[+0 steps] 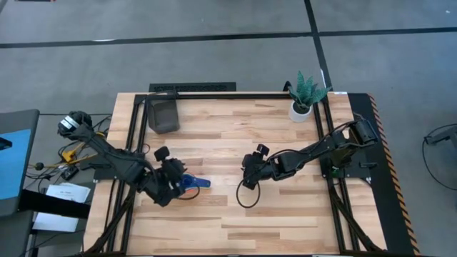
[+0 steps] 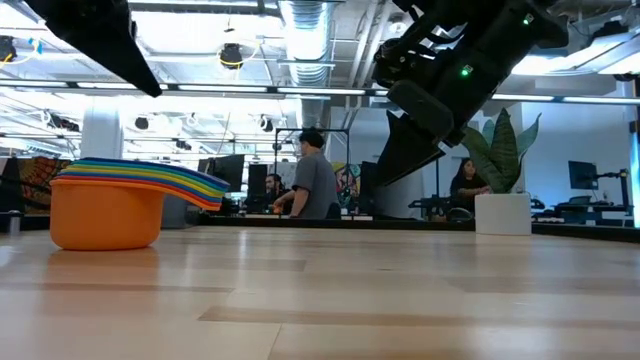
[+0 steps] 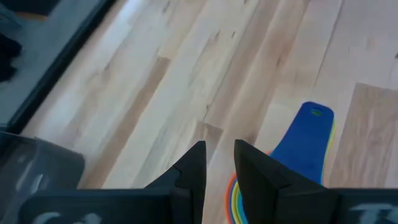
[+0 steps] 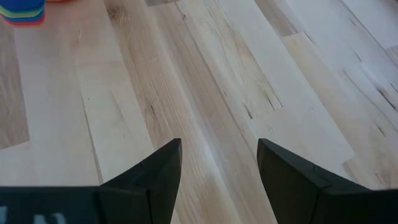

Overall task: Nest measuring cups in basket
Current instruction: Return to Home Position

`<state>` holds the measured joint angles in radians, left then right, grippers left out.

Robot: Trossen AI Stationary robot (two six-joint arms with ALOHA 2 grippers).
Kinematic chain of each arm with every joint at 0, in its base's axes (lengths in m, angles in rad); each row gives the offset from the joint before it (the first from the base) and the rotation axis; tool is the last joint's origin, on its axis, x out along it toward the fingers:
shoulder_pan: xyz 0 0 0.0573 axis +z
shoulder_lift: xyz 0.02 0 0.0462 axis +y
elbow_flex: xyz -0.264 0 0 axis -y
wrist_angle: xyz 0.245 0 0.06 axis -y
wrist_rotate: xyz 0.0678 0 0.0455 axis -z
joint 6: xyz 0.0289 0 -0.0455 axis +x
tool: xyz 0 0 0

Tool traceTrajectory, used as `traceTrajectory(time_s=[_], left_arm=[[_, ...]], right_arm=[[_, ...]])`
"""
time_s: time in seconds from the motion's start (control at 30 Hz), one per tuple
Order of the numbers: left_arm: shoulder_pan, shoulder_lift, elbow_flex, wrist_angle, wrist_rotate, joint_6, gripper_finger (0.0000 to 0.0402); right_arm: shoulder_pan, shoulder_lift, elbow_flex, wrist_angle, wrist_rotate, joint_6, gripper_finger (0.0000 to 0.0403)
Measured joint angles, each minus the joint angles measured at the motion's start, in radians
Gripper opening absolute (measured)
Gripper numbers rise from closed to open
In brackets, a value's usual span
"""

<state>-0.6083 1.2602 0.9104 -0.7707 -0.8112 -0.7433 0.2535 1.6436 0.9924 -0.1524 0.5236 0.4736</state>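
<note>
- Check the measuring cups [image 2: 105,215]: nested, orange outermost, dark blue uppermost, handles stacked in line.
- Note left gripper [image 3: 219,146] narrowly parted, right gripper [image 4: 219,144] spread; both empty.

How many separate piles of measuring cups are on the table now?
1. One nested stack stands on the table by the left gripper, orange cup lowest, blue handle on top. None shows in the basket, though its dark inside may hide one.
</note>
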Motion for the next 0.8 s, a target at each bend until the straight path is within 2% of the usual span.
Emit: traceTrajectory(time_s=[0.17, 0.33, 0.5, 0.6, 0.8], left_arm=[[-0.042, 0.000, 0.000, -0.031, -0.082, -0.071, 0.0084], [-0.055, 0.000, -0.029, -0.069, -0.120, -0.160, 0.0143], [-0.055, 0.000, -0.098, -0.065, -0.107, -0.187, 0.0221], [-0.055, 0.000, -0.126, -0.060, -0.059, -0.180, 0.0257], [-0.055, 0.001, -0.161, -0.039, -0.007, -0.159, 0.0284]], right_arm=[[0.000, 0.000, 0.000, 0.000, 0.000, 0.000, 0.0233], [0.000, 0.000, 0.000, 0.000, 0.000, 0.000, 0.0233], [0.000, 0.000, 0.000, 0.000, 0.000, 0.000, 0.0233], [0.000, 0.000, 0.000, 0.000, 0.000, 0.000, 0.0233], [0.000, 0.000, 0.000, 0.000, 0.000, 0.000, 0.0233]])
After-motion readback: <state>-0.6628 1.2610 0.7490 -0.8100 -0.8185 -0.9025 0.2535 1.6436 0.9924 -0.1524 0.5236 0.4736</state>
